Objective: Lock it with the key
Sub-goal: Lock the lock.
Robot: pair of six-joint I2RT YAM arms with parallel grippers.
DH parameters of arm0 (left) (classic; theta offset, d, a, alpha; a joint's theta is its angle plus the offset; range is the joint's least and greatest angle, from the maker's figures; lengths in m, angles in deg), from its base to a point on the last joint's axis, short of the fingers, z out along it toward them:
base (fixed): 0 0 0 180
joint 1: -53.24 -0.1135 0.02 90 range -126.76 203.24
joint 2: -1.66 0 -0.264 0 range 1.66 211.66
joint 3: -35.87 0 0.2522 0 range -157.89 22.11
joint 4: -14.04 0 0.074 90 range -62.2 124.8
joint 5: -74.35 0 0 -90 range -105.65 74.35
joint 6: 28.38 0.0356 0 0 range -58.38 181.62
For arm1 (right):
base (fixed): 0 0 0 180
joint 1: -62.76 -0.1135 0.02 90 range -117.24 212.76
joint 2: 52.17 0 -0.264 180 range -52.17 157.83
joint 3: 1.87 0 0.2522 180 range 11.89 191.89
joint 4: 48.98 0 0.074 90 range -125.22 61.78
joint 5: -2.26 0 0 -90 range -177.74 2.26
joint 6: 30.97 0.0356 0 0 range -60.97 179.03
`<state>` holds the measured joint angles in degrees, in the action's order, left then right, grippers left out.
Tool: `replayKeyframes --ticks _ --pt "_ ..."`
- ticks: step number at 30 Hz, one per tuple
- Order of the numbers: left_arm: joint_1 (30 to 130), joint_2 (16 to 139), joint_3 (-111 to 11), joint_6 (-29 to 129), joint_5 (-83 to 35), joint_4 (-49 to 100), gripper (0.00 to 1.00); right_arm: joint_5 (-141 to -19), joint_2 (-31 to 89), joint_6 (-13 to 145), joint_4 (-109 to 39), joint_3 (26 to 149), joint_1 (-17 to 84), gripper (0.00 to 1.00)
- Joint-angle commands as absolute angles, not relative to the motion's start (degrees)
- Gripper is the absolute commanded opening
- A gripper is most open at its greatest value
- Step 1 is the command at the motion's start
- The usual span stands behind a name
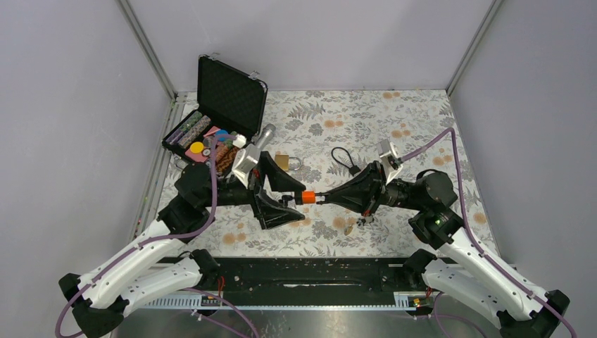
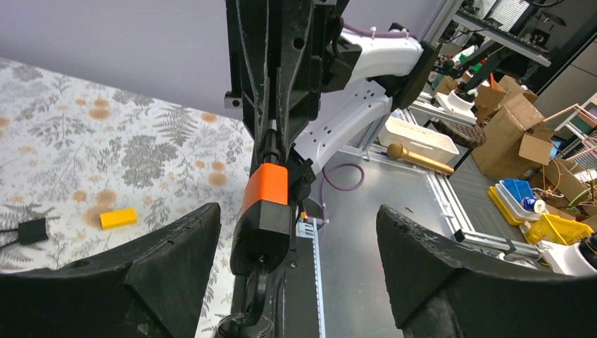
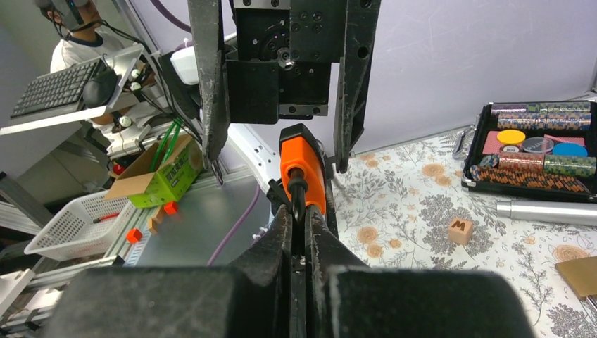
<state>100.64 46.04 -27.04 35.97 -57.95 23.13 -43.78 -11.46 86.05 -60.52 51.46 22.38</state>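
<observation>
Orange padlock (image 1: 308, 197) hangs in the air over the middle of the flowered bench (image 1: 394, 113), between the two arms. At far left an open black case (image 1: 227, 91) of coloured chips sits by the wall. The left jaws stand spread wide, one finger (image 2: 176, 246) on each side of the padlock's body and neither touching it. A brass padlock (image 1: 285, 162) lies on the bench just behind. The right jaws are clenched on the orange padlock's black shackle (image 3: 296, 193), carrying it.
</observation>
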Motion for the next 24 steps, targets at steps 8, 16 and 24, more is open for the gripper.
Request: replayKeyframes --ticks 8,16,24 --pt "100.4 49.5 -26.8 34.1 -60.5 10.0 0.64 -46.2 -11.2 93.8 -69.1 54.7 22.5 0.0" --pt "100.4 51.1 -27.0 34.1 -60.8 10.9 0.35 -49.2 -10.9 94.5 -68.8 54.5 22.5 0.0" --pt "100.4 50.3 -26.1 34.6 -59.2 12.0 0.3 -51.0 -11.1 94.7 -68.5 54.4 22.5 0.0"
